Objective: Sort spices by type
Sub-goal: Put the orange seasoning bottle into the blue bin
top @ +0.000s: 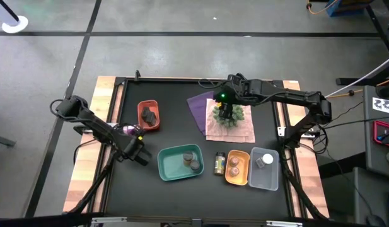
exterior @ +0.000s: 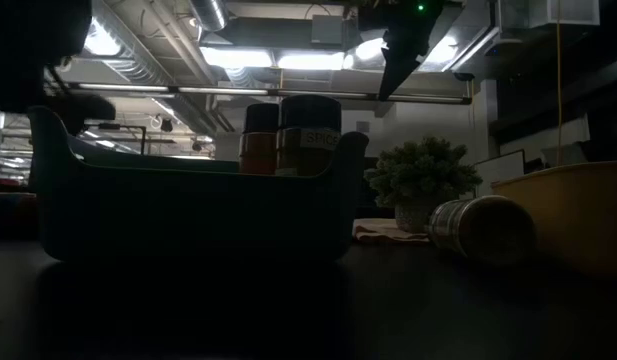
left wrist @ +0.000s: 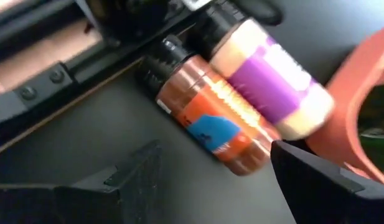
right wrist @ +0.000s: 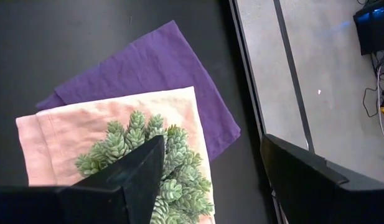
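My left gripper (top: 136, 151) (left wrist: 213, 186) is open near the table's left edge, its fingers short of two jars lying side by side: an amber jar with a blue label (left wrist: 210, 124) and a pale jar with a purple label (left wrist: 272, 81) (top: 128, 130). My right gripper (top: 224, 104) (right wrist: 210, 180) hangs open above the spiky green plant (top: 227, 115). Dark lumps (top: 149, 115) lie in the red tray (top: 148, 125). Two grey-topped jars (top: 191, 159) stand in the teal tray (top: 169, 165). One jar (top: 219, 162) lies on the table, two (top: 234, 166) in the orange tray (top: 238, 179), and a white-capped jar (top: 267, 159) in the clear tray (top: 262, 181).
The plant stands on a pink cloth (right wrist: 61, 130) laid over a purple cloth (right wrist: 148, 62) at the table's far middle. The teal, orange and clear trays sit along the near half. In the low view the teal tray (exterior: 188, 200) fills the foreground, with the lying jar (exterior: 478, 228) beside it.
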You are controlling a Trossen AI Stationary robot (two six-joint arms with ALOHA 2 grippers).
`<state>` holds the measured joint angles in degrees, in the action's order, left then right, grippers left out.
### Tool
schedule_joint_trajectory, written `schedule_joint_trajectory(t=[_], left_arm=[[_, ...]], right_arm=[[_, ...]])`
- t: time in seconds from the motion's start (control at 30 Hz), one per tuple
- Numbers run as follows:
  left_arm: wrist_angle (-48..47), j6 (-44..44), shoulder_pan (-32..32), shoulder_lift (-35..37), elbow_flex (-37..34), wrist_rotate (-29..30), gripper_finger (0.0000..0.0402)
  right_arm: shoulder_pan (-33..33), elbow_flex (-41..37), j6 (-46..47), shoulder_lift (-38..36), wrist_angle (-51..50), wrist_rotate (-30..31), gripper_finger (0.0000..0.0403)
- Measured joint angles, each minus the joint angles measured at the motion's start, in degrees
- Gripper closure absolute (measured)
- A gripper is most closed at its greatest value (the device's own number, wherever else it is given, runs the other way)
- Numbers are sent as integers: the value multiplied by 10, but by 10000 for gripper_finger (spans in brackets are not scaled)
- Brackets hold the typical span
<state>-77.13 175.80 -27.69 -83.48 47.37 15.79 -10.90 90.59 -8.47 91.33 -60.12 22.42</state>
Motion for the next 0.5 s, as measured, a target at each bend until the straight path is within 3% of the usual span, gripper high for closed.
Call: schedule_joint_trajectory(t=[0.23, 0.5], left_arm=[[76, 32, 0, 1, -76, 31, 119], [96, 40, 0, 0, -86, 30, 119]], right_arm=[[0, 0, 0, 0, 0, 0, 136], [0, 0, 0, 0, 0, -1, 136]])
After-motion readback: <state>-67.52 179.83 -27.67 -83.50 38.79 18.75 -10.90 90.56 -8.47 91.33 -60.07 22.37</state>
